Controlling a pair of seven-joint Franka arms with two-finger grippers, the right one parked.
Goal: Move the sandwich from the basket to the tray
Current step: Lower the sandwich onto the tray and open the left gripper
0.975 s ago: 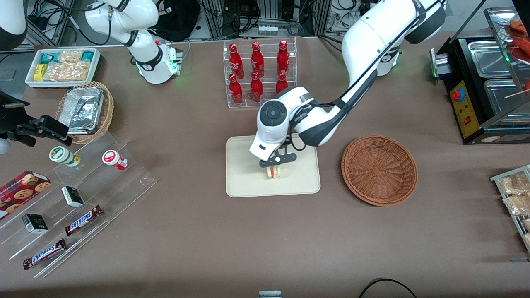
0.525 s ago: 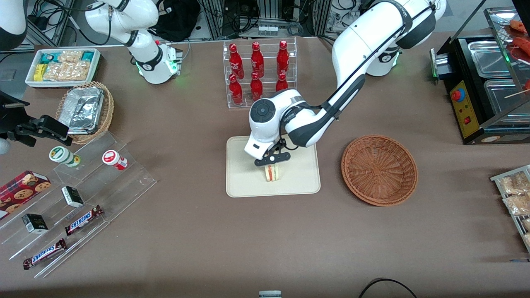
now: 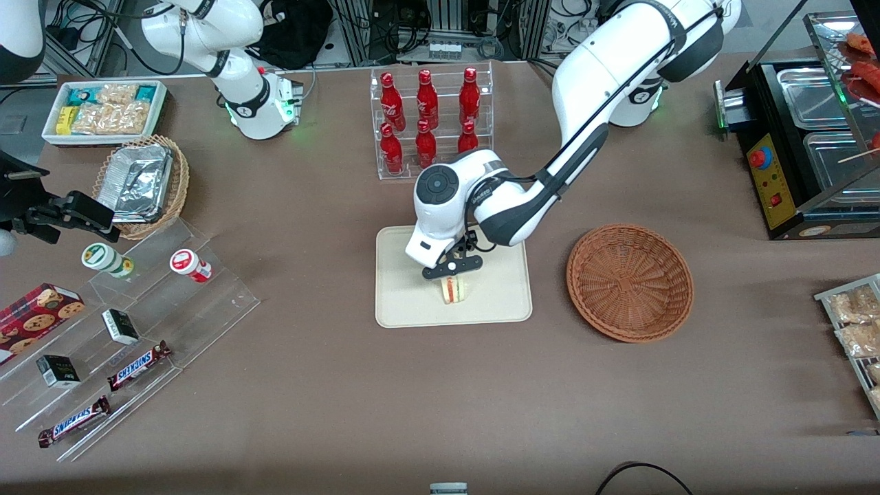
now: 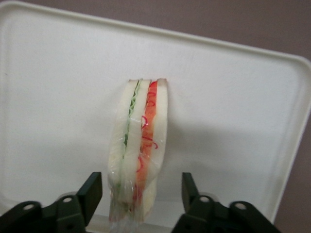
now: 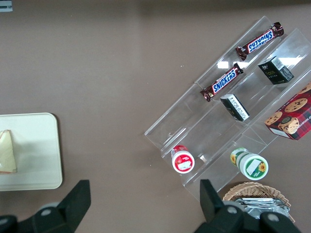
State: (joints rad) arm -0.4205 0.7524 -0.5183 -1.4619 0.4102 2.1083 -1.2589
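Sandwich (image 4: 138, 150) stands on its edge on the cream tray (image 3: 405, 302), red and green filling layers facing up, clear wrap around it. Left arm's gripper (image 4: 141, 194) hangs directly over the sandwich, its two black fingers (image 4: 91, 190) spread wide, one on each side of the bread without touching it. Reddish-brown wicker basket (image 3: 630, 282) sits beside the tray, toward the working arm's end of the table.
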